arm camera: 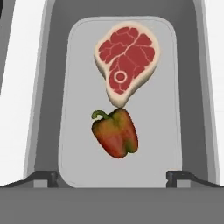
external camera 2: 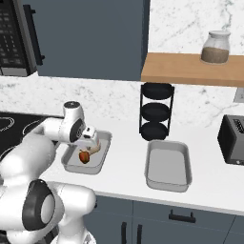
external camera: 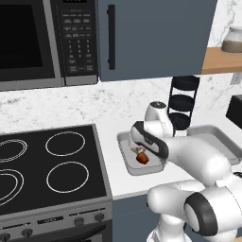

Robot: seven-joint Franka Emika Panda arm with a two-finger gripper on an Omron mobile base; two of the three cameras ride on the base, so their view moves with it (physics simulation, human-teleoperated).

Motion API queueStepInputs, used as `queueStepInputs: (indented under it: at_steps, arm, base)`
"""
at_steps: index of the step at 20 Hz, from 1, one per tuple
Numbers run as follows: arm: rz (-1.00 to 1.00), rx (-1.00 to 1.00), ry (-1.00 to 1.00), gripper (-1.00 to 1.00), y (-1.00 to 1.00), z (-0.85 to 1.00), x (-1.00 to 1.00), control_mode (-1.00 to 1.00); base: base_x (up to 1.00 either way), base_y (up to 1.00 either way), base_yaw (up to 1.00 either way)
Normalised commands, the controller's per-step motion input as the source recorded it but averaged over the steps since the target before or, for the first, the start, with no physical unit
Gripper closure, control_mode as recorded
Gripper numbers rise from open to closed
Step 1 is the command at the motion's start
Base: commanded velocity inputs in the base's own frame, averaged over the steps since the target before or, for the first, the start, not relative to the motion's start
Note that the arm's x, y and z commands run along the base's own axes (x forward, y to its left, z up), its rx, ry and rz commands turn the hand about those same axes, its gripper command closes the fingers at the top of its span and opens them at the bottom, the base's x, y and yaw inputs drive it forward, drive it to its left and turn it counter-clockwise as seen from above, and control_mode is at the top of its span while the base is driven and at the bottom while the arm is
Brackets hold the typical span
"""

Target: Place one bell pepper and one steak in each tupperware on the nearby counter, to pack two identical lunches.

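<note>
No readable text anywhere, microwave keypad [external camera: 75, 40] at upper left of the left base view carries small pale markings too blurred to make out, no brands, no numbers

Steak [arm camera: 127, 59] and pepper [arm camera: 116, 133] crowd tupperware [arm camera: 48, 87] floor.

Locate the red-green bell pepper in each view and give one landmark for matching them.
Left base view: red-green bell pepper in the grey rectangular tupperware by the stove, in full view.
Right base view: pepper in the same tupperware, under the gripper.
Hand view: pepper at centre, below the raw red steak.
Shared landmark: that tupperware.
</note>
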Motion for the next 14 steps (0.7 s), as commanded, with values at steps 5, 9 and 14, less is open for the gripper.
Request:
queueStepInputs:
  at_steps: [5, 9, 14]
  arm:
    - [-0.2, 0.0, -0.18, -1.0, -0.33, 0.75, -0.75, -1.0]
    - [0.0, 0.0, -0.29, -1.0, -0.15, 0.7, -0.83, -1.0]
    - [0.0, -0.03, -0.26, -1.0, -0.08, 0.78, -0.74, -1.0]
  base:
    - [0.0, 0.0, 0.0]
    - [0.0, 0.0, 0.0]
    - [0.0, 0.0, 0.0]
